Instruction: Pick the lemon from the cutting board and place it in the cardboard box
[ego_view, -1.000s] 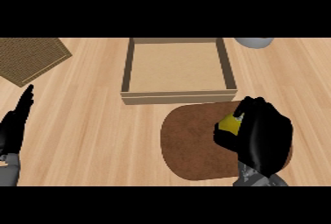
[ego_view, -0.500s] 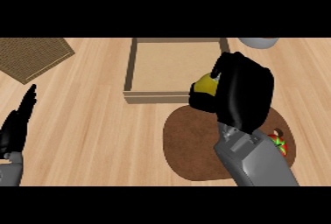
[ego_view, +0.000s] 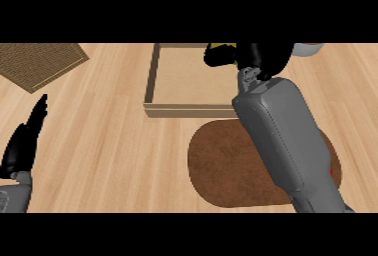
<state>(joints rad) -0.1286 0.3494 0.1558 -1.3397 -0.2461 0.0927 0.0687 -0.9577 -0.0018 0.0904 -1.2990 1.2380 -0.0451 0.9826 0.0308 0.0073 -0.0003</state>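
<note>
While curled over the far right corner of the cardboard box (ego_view: 194, 80), right hand (ego_view: 258, 57) clamped on lemon (ego_view: 219, 47); fingers wrapped round it, only a sliver of yellow showing between black fingers at the hand's left side. Lemon held above the box interior, near the far wall, just inside the right wall. Long axis not readable: too much of it hidden by the fingers.

Key relation for the coming move: lemon sits on the box side of the hand, over the tan floor rather than over the rim. Judged: release should drop it inside, though closeness to the far right corner leaves some chance of clipping a wall.

Right forearm (ego_view: 284, 140) grey, smooth, boxy; runs from the counter's near edge across the cutting board (ego_view: 214, 170) and over the box's near right corner. Left hand (ego_view: 26, 142) resting at the counter's left edge, fingers straight and together, pointing away; well apart from the box, so right hand plainly the nearer.

Materials and shapes:
- Box: shallow, open-topped, square, matte tan walls, flat paler floor.
- Cutting board: dark brown, rounded outline, mottled surface; touching or just beside the box's near wall, cannot tell which. Small red speck at its right edge beside the forearm, unidentifiable.
- Counter (ego_view: 103, 150): pale wood, plank grain.
- Woven brown mat (ego_view: 37, 62) at the far left corner, set at an angle.
- Grey rounded object (ego_view: 308, 48) at the far edge right of the box, mostly cut off.
</note>
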